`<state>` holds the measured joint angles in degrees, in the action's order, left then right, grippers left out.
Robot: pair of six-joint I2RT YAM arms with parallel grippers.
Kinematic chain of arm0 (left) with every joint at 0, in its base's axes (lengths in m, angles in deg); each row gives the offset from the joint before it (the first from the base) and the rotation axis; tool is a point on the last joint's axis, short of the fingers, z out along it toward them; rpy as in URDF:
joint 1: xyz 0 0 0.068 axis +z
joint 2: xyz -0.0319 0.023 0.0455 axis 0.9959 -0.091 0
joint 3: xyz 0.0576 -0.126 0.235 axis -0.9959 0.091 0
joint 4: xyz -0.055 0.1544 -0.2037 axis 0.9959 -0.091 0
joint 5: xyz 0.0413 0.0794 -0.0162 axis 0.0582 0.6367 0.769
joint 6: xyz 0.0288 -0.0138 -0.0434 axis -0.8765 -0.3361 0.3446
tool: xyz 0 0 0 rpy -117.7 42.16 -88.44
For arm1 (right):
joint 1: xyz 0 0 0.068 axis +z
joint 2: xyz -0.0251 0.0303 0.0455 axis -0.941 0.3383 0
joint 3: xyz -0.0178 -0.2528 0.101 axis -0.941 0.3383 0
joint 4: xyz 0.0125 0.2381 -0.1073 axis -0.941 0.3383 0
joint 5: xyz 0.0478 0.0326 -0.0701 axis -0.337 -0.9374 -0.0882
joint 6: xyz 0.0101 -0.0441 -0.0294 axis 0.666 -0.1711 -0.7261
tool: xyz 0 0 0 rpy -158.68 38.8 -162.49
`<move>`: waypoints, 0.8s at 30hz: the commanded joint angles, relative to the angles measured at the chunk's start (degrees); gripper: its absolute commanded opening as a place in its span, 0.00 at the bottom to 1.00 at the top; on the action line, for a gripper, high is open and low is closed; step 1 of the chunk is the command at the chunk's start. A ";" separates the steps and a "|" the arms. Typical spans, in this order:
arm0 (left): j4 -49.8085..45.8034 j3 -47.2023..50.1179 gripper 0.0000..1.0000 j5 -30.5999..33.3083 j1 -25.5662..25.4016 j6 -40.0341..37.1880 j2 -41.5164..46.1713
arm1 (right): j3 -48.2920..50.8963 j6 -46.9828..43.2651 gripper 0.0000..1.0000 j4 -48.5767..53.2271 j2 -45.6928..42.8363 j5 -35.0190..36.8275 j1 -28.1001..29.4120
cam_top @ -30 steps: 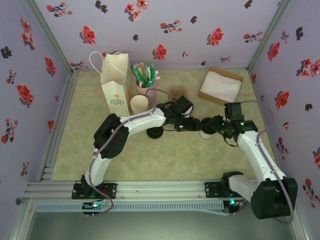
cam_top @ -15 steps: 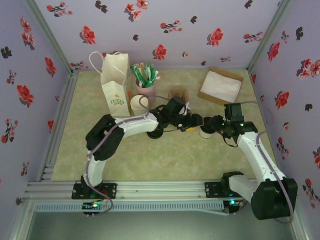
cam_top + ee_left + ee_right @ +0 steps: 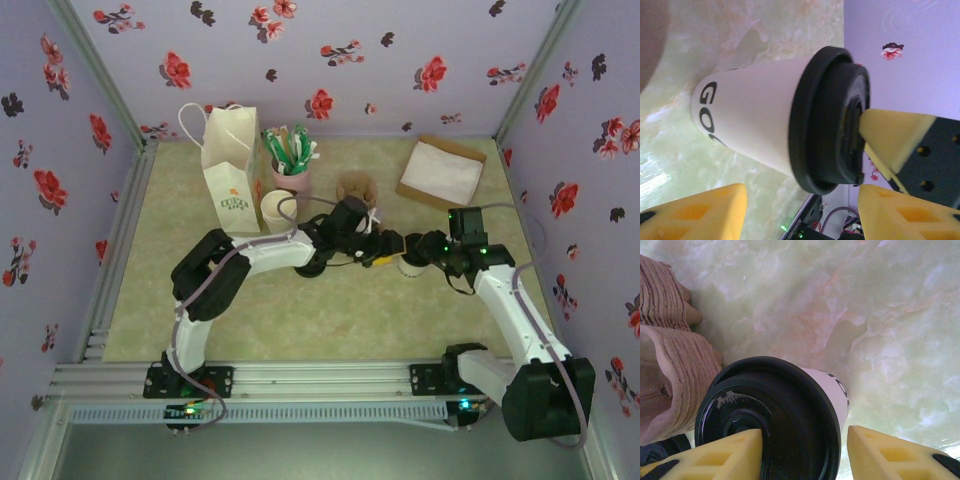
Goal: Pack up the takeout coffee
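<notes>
the coffee cup (image 3: pixel 750 125), cream-white with black lettering and a black lid (image 3: pixel 785 405) pressed on, seems to stand on the marbled table (image 3: pixel 865 300), outside the brown pulp carrier (image 3: pixel 665 370), near it on the side toward the arm bases and a little to its right. none of the carrier's pockets holds it yet.

the right gripper (image 3: pixel 805 432) is over the cup from above, its jaws apart. one finger lies across the middle of the lid and the other hangs just outside the cup wall, on the side away from the carrier. i cannot tell whether that is a real pinch or only a touch. the left gripper (image 3: pixel 800 200) comes in from the carrier side with its jaws wide apart, the cup just ahead of them and nothing clamped.

by my reading the step in hand is getting a sound hold on the lidded cup, ahead of seating it. the next move calls for one firm grip round the wall below the lid, the other gripper clear, then a level lift across to the carrier and a straight drop into a pocket. the paper bag (image 3: pixel 232 175), well left of the carrier, would likely come after.
</notes>
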<state>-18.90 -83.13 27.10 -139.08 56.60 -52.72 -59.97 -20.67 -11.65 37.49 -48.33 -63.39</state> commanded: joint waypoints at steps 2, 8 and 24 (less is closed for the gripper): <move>1.99 1.33 0.59 -1.29 0.95 0.87 0.56 | 3.06 1.36 0.48 4.00 1.10 2.84 -0.23; 2.80 -0.08 0.60 -2.46 1.14 1.61 -1.24 | 3.32 1.84 0.48 3.53 1.56 2.66 -0.24; 3.44 -1.56 0.60 -3.67 1.18 2.51 -3.63 | 4.66 2.89 0.48 2.26 1.63 2.51 -0.17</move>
<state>-16.95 -82.88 24.72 -138.21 58.29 -55.25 -58.55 -18.61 -14.76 37.23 -48.35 -63.39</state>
